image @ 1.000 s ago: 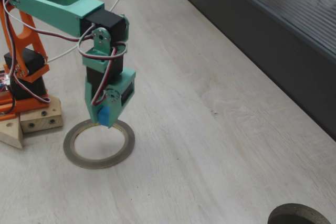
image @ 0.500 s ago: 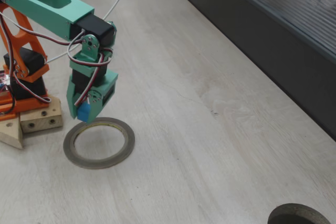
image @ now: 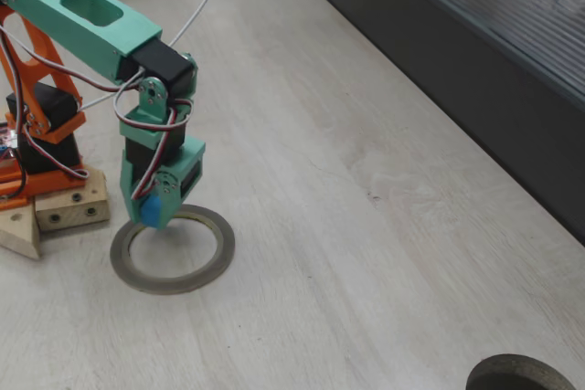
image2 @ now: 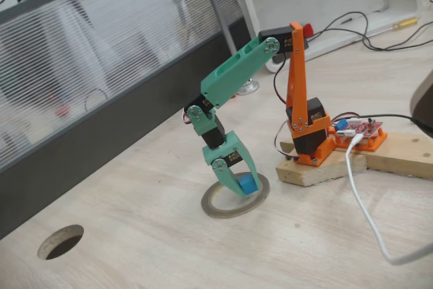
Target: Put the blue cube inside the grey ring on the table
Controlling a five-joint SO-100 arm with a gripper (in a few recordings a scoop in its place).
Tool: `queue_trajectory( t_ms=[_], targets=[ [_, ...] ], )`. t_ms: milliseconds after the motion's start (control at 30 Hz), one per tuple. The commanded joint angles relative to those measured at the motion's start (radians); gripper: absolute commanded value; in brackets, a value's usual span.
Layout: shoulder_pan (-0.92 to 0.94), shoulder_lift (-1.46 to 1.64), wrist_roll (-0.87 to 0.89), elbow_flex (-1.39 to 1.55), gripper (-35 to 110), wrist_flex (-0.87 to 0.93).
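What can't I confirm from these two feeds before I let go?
- Whether the blue cube touches the table: the pincer covers its underside in both fixed views.
- The grey ring: its far arc sits behind the pincer in a fixed view.
- The round hole in the table: cut off by the bottom edge.

The arm (image: pixel 87 15) was built of mint-green printed links with rectangular cut-outs, joined by black servo blocks, on an orange upright base (image2: pixel 301 109). Red, white and black wires looped between the joints, and the gripper (image: pixel 154 210) was green too.
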Motion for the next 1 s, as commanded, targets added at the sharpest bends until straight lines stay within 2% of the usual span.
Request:
queue_trajectory(
  t_ms=[0,333,967],
  targets=[
    [0.018,0.04,0.005,0.02,6,-0.005],
    [0.018,0.028,0.003,0.021,6,-0.173],
    [0.018,0.026,0.002,0.021,6,-0.161]
  ],
)
